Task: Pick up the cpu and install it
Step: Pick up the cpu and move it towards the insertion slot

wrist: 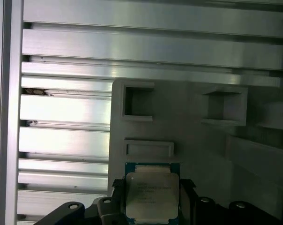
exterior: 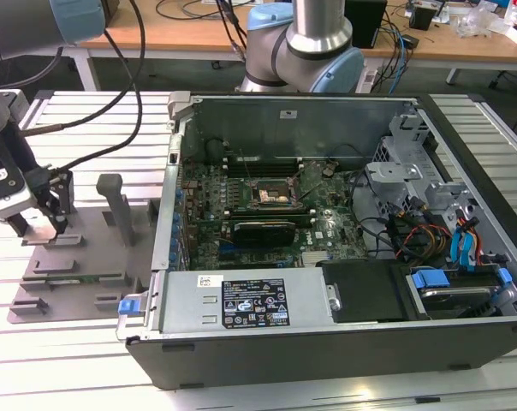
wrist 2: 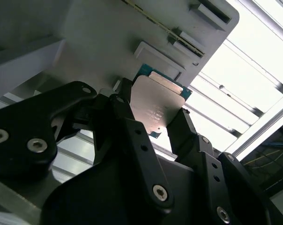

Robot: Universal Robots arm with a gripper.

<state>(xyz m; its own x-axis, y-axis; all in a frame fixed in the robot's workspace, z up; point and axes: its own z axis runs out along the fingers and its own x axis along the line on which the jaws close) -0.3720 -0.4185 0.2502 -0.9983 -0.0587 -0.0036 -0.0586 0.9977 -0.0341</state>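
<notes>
The cpu [wrist 2: 155,101], a flat square chip with a pale silver top on a green rim, sits between the two black fingers [wrist 2: 127,117] of my gripper [wrist 2: 154,105]. In the first wrist view the cpu [wrist: 151,194] lies close over the grey fixture plate [wrist: 188,140], with my gripper [wrist: 151,186] shut on its two side edges. In the exterior view my gripper [exterior: 43,218] is low over the fixture plate [exterior: 79,287] at that view's left. The dark metal-framed socket [exterior: 274,195] lies on the motherboard inside the open computer case.
The open computer case [exterior: 327,325] stands to the exterior view's right of the fixture plate, with a tall side wall [exterior: 169,214] between them. An upright grey post [exterior: 113,201] rises from the plate near my gripper. Black cables [exterior: 130,77] hang above. Ribbed aluminium table [wrist: 66,108] surrounds the plate.
</notes>
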